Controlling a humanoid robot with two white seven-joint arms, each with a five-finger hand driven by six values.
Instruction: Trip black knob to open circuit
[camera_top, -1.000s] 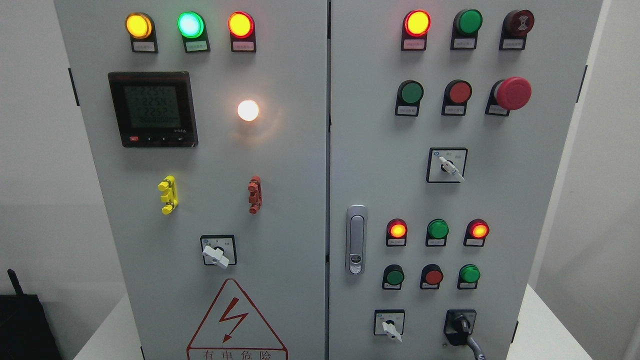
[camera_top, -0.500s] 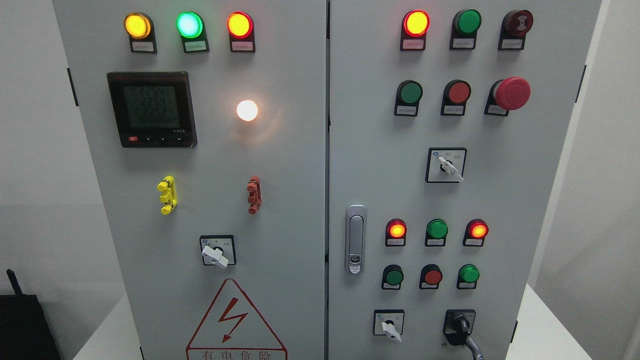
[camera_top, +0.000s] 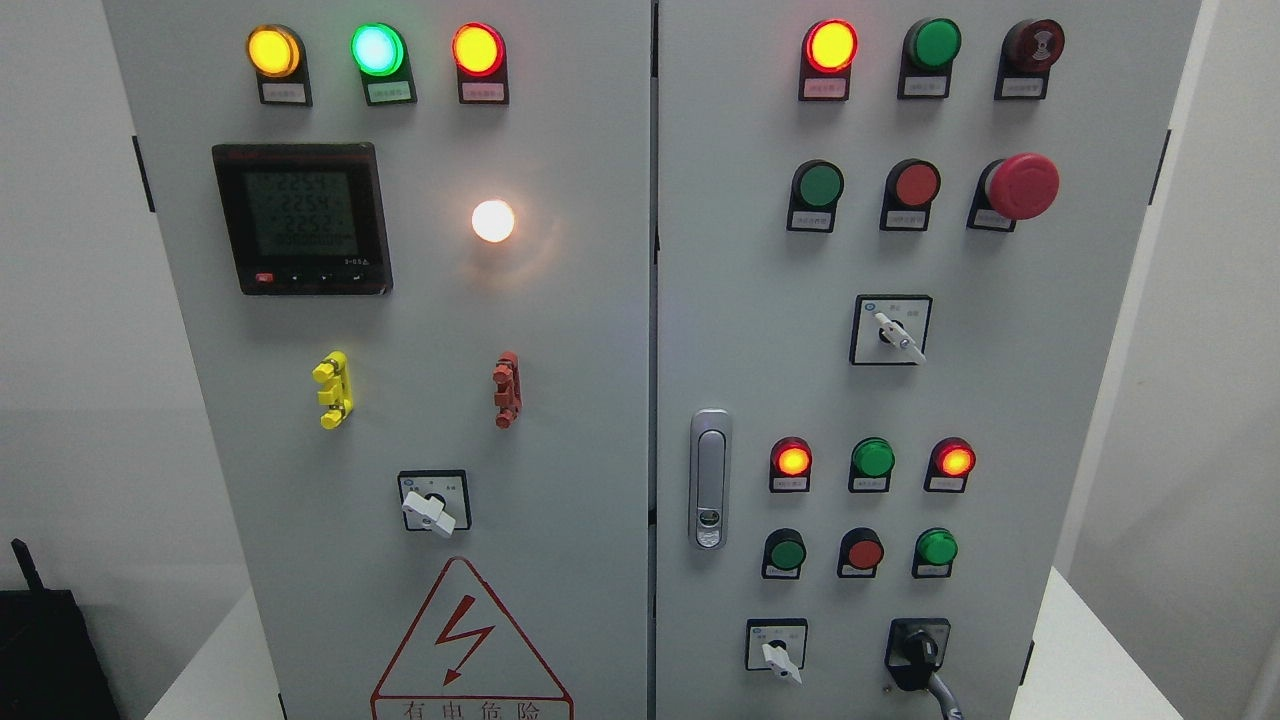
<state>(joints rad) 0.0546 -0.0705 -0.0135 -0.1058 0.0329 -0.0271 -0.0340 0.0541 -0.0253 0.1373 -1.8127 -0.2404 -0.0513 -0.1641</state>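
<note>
While no robot hand shows anywhere before us, we find the black knob (camera_top: 919, 650) at the lower right of the cabinet's right door (camera_top: 760, 330), just right of a white selector switch (camera_top: 777, 655). Its long axis runs near upright, tilted slightly, though which end is the pointer is hard to make out. A grey piece (camera_top: 945, 697) below it is cut off by the bottom edge. We cannot tell the state of the fingers, nor how they lie relative to the knob.

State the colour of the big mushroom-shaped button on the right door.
Red; the mushroom button shows clearly in the head view.
</note>
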